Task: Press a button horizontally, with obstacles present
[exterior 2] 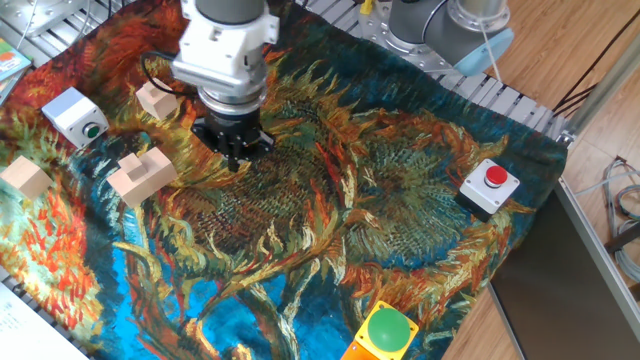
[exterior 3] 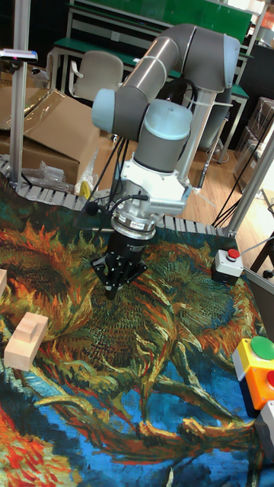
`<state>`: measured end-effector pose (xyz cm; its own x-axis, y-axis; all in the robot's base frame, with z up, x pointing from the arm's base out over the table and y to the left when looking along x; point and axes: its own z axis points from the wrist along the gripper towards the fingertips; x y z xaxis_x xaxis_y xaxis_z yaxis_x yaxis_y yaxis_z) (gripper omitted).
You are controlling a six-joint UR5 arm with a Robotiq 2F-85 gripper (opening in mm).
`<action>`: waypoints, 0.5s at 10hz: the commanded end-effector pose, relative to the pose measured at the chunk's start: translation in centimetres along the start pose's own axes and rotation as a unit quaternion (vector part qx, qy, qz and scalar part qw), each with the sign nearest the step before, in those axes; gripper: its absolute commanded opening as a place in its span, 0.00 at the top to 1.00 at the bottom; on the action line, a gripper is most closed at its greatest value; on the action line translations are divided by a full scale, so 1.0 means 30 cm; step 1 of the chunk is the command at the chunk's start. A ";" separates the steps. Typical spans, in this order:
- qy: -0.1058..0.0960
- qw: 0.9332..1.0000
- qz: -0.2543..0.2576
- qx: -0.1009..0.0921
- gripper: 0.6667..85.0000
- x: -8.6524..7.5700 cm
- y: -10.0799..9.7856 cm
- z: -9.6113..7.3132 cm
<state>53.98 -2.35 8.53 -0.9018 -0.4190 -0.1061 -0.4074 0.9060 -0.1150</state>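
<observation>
My black two-finger tool (exterior 2: 234, 150) hangs from its white wrist housing over the sunflower-print cloth covering the surface (exterior 2: 400, 230), pointing down with its tip close to the fabric; I cannot tell whether the fingers are spread or pressed together, since both views show only a dark cluster at the tip. The small round green button (exterior 2: 92, 129) sits on the side face of a small white box with grey sides (exterior 2: 72, 113), well to the left of my tool in the fixed view and apart from it. Three pale bare-wood blocks lie on that same side: a small cube (exterior 2: 154, 98) just left of my tool and beside the wrist housing, a larger notched block (exterior 2: 141, 174) left of and nearer the camera than my tool, and a second small cube (exterior 2: 26, 177) farther left than the notched block, near the cloth's edge. The notched block also shows in the tall fixed view (exterior 3: 25, 339), lower left of my tool (exterior 3: 114, 280). A red button on a white box (exterior 2: 489, 187) stands well to the right of my tool, and a big green dome on a yellow box (exterior 2: 385, 332) sits at the cloth's near edge.
</observation>
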 end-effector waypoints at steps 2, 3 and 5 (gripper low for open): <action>-0.007 1.000 0.013 -0.004 0.99 -0.045 -0.016 0.070; -0.007 1.000 0.007 -0.003 0.99 -0.047 -0.020 0.075; -0.003 1.000 0.004 -0.006 0.99 -0.031 -0.015 0.069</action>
<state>55.17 -2.55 6.88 -0.9029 -0.4158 -0.1089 -0.4044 0.9076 -0.1131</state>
